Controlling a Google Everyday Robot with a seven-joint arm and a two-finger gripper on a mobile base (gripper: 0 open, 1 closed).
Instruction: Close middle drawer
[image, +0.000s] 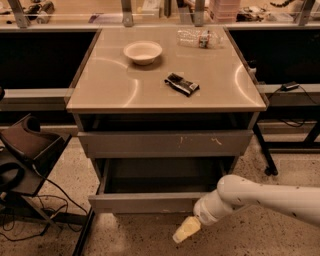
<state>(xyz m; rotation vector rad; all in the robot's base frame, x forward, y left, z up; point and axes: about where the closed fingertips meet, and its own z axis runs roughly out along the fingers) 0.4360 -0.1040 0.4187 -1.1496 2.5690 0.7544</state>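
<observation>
Speckled floor (145, 239); one gripper (186, 230) near one open middle drawer (145, 202).

Beige square tabletop (112, 87), bearing:
- round white shallow bowl (143, 51), rear centre;
- clear plastic bottle (199, 37) lying on its side, rear right;
- black rectangular snack packet (182, 84), mid-right, apart from both.

Dark padded chair (27, 150), left. Black cables (35, 217) on speckled floor (135, 237).

This looks like a lab or office workspace. A grey metal cabinet (125, 90) stands on a speckled floor (280, 235), with loose cables (35, 212) to its left and cluttered benches (235, 9) behind it. The gripper (186, 230) hangs low in front of the cabinet, just below the open middle drawer (145, 202).
</observation>
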